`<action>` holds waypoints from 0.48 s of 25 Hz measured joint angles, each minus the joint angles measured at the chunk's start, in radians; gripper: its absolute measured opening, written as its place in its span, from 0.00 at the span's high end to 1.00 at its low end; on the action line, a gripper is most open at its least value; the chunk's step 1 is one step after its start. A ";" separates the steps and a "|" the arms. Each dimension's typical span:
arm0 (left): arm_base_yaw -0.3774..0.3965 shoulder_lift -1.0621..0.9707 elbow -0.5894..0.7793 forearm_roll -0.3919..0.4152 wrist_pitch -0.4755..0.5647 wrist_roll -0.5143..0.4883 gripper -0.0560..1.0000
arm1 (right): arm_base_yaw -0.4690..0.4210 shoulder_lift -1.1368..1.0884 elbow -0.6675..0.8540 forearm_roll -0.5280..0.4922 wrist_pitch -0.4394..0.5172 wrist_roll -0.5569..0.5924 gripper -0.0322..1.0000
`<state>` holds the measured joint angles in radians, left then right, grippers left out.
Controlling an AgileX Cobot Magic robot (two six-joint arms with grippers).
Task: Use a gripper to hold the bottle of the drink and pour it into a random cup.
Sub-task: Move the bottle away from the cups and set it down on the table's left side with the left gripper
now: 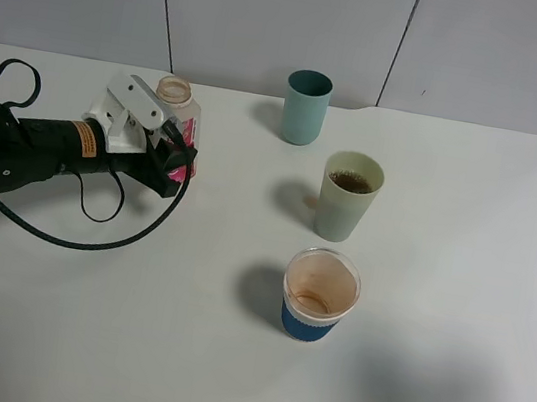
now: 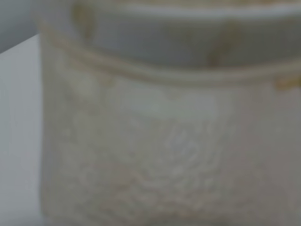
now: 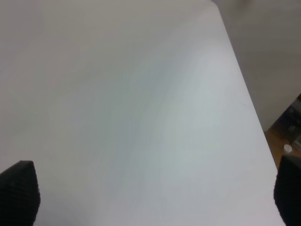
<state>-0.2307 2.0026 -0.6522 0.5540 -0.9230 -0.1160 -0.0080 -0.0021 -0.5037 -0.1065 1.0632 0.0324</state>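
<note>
The bottle [image 1: 177,112] stands upright at the back left of the table, capless, with its pink label facing right; little drink shows inside. My left gripper [image 1: 168,137] has its jaws on either side of the bottle and looks shut on it. In the left wrist view the bottle [image 2: 164,132] fills the frame, blurred, and no fingers show. The pale yellowish-green cup [image 1: 349,196] stands right of centre with brown drink [image 1: 351,182] in it. My right gripper [image 3: 150,197] is open and empty over bare table, and is out of the exterior high view.
A darker teal tumbler [image 1: 306,108] stands at the back centre. A clear cup with a blue sleeve [image 1: 319,296], stained brown inside, stands in front of the pale cup. The left arm's black cable [image 1: 93,225] loops over the table. The table's right edge [image 3: 249,99] shows in the right wrist view.
</note>
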 joint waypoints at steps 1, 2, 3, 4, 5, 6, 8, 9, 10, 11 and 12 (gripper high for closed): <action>0.000 0.000 0.000 0.000 0.000 0.000 0.64 | 0.000 0.000 0.000 0.000 0.000 0.000 0.01; 0.000 0.000 0.000 0.000 0.000 0.000 0.64 | 0.000 0.000 0.000 0.000 0.000 0.000 0.01; 0.000 0.000 0.000 0.000 0.002 0.000 0.64 | 0.000 0.000 0.000 0.000 0.000 0.000 0.01; 0.000 0.000 0.000 0.000 0.003 0.000 0.64 | 0.000 0.000 0.000 0.000 0.000 0.000 0.01; 0.000 0.000 0.000 0.000 0.005 0.000 0.64 | 0.000 0.000 0.000 0.000 0.000 0.000 0.01; 0.000 0.000 0.000 0.000 0.005 0.000 0.64 | 0.000 0.000 0.000 0.000 0.000 0.000 0.01; 0.000 0.000 0.000 0.000 0.005 0.000 0.64 | 0.000 0.000 0.000 0.000 0.000 0.000 0.01; 0.000 0.000 0.000 0.000 0.005 0.000 0.64 | 0.000 0.000 0.000 0.000 0.000 0.000 0.01; 0.000 0.000 0.000 0.000 0.005 0.000 0.64 | 0.000 0.000 0.000 0.000 0.000 0.000 0.01; 0.000 0.000 0.000 0.001 0.005 0.000 0.64 | 0.000 0.000 0.000 0.000 0.000 0.000 0.01; 0.000 0.000 0.000 0.001 0.005 0.000 0.64 | 0.000 0.000 0.000 0.000 0.000 0.000 0.01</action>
<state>-0.2307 2.0026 -0.6522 0.5551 -0.9177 -0.1160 -0.0080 -0.0021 -0.5037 -0.1065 1.0632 0.0324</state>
